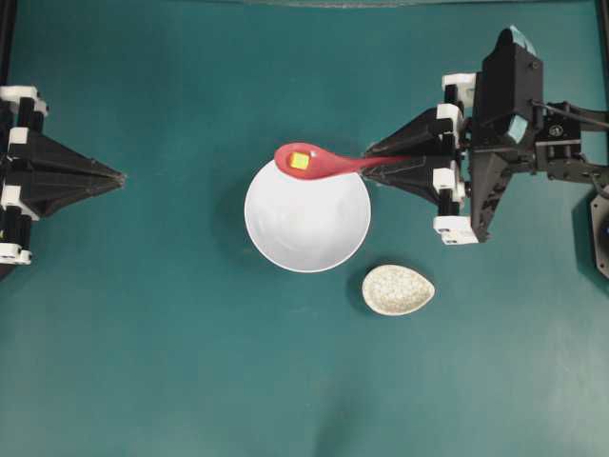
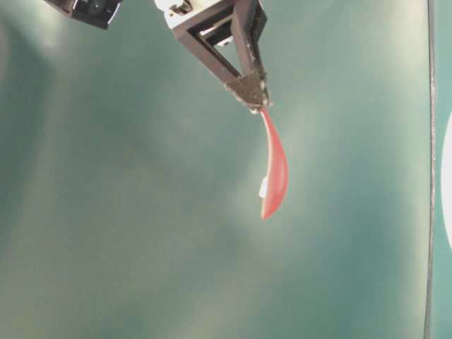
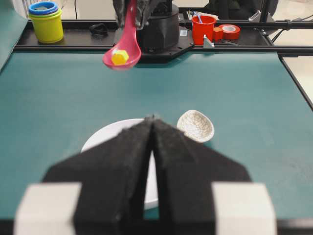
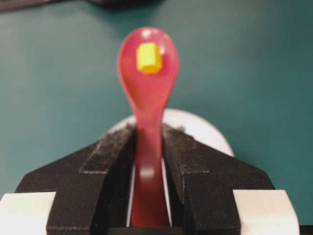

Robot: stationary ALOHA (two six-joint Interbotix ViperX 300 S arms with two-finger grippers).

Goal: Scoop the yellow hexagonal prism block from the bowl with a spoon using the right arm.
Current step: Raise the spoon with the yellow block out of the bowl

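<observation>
Block in spoon — bowl below

You have a teal matte table. A large round glossy white bowl sits mid-table. A small speckled beige oval dish lies just beside it.

Right tool: I see its two black fingers rising from the bottom edge, closed against the sides of the spoon's handle.
Spoon: pink-red and glossy, I see the handle running from 6 o'clock up between the fingers, the oval scoop at 12 o'clock, hollow side facing me.
Yellow hexagonal prism block: I see it sitting inside the scoop, toward its far end, slightly blurred.
Bowl: only a white curved strip shows behind the fingertips, around the centre to 3 o'clock; the rest is hidden from me.
Desk: a teal surface fills my background on all sides.
</observation>
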